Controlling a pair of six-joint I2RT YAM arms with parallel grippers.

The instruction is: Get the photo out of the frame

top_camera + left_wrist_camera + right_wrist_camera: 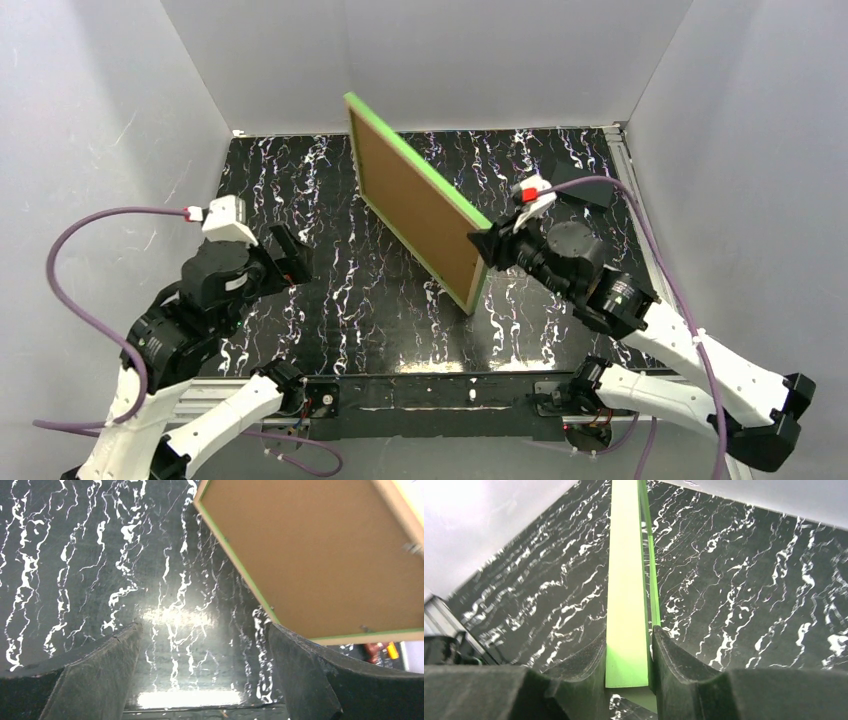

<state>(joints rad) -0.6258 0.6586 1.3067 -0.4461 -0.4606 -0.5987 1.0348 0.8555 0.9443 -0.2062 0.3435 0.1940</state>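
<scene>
The left gripper (pixel 287 258) hangs wide open and empty above the black marbled table (pixel 330 200). At centre the frame (pixel 420 160) stands on edge, its brown backing (pixel 415 205) facing left and the photo hidden. The right gripper (pixel 490 245) pinches the frame's green edge.

1. We see a black worktop (pixel 330 300) with white wiggly lines all over it.
2. Plain grey walls (pixel 100 110) stand on three sides of it.
3. We see a flat brown board (pixel 415 205) up on its edge, leaning.
4. A dark bar (pixel 430 395) runs along the worktop's near edge.
</scene>
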